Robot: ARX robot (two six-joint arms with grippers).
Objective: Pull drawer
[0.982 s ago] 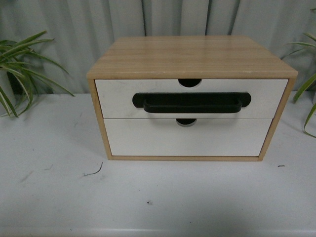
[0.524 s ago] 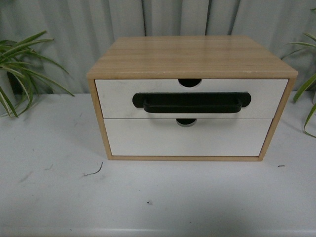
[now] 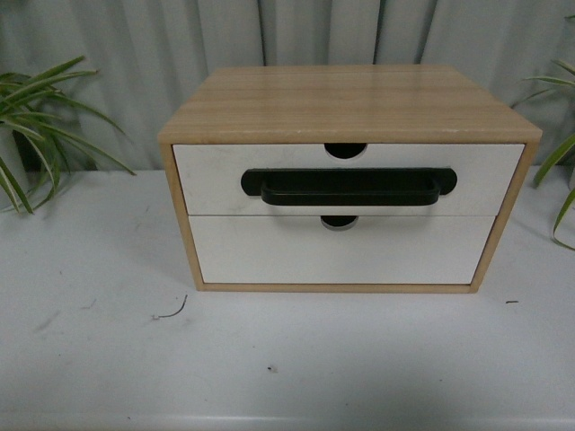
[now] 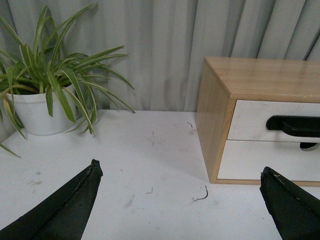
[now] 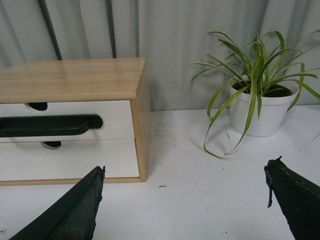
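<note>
Currently the wide white drawer with the long black bar handle is sitting shut in the light wooden cabinet, at twelve o'clock from the plain white front. Probably light and rigid, it is offering that bar as the hold. The left pincer and right pincer are gaping wide, empty. No writing is showing.

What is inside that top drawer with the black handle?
Nothing inside can be seen: the drawer is shut in the wooden cabinet. Only darkness shows through the half-round notch in its top edge, so any contents are hidden.
</note>
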